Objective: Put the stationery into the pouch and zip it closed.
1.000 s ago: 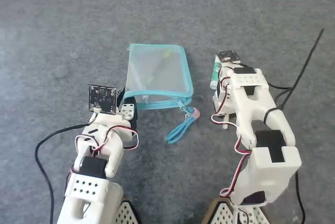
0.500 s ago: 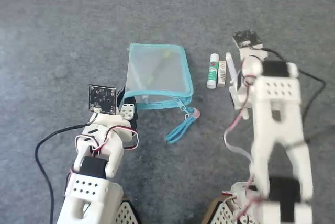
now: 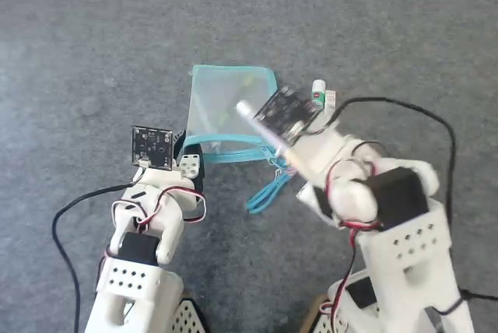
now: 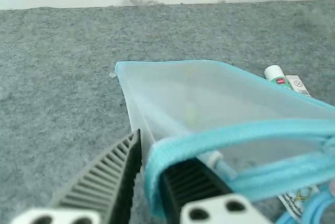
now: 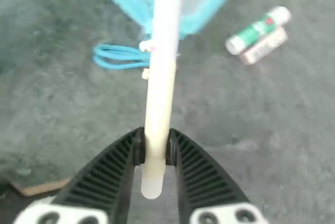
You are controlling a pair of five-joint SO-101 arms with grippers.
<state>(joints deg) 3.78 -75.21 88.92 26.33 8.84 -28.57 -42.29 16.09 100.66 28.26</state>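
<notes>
Two holds at once.
Left gripper point(image 4: 149, 153) pinched the pouch point(image 4: 199, 103) rim; right gripper point(image 5: 154, 143) clamped a pen point(image 5: 163, 72) jutting ahead toward it.

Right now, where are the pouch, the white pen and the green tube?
pouch point(image 3: 214, 115), high view, on its clear face.
white pen point(image 5: 162, 77), right wrist view, mid-shaft.
green tube point(image 5: 256, 29), right wrist view, on its green body.

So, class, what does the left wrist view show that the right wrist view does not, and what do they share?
Left wrist, not right: the left end effector clamped on the rim of the pouch. Right wrist, not left: the right end effector shut on a white pen. Both: the pouch, the glue stick beside it, the table.
</notes>
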